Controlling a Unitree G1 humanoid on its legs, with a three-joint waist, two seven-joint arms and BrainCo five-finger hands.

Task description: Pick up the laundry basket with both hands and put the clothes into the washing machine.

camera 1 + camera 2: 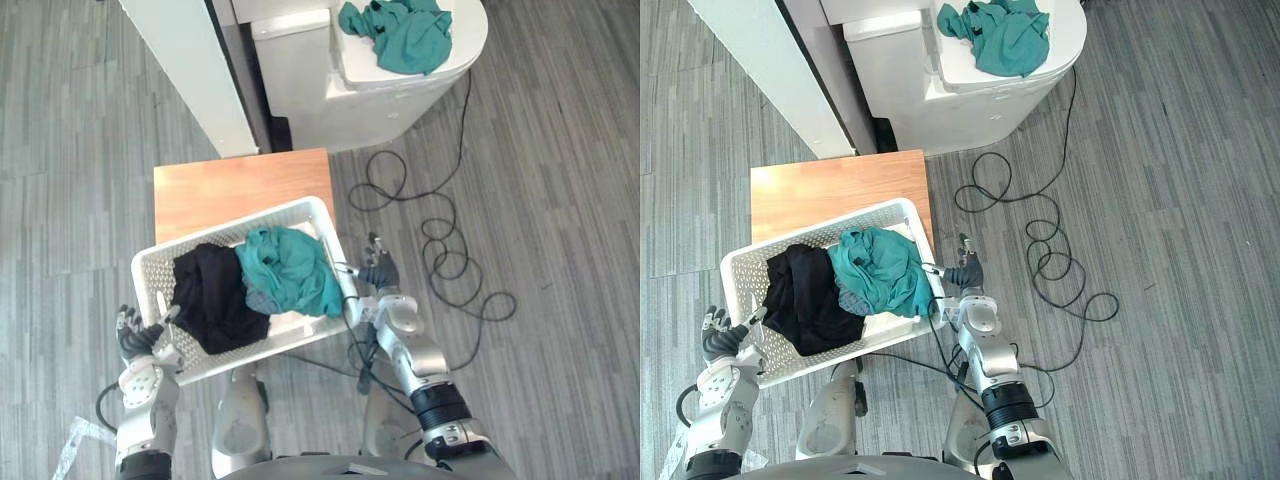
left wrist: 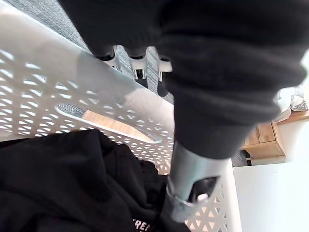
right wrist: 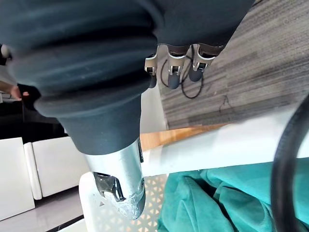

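My left hand (image 1: 135, 340) and right hand (image 1: 380, 272) are open over opposite end rims of the white laundry basket (image 1: 152, 272), thumbs inside, with its black garment (image 1: 210, 295) and teal garment (image 1: 290, 270) over the wooden table's (image 1: 240, 188) near edge.

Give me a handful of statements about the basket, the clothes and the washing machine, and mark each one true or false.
1. The laundry basket holds a black garment and a teal garment. True.
2. The top of the washing machine is bare. False: a second teal garment lies on it.
3. The left hand and the right hand are at opposite ends of the basket. True.
4. The black garment lies at the right hand's end. False: it is at the left hand's end, and the teal garment is toward the right hand.
5. A wooden table shows beyond the basket's far rim. True.
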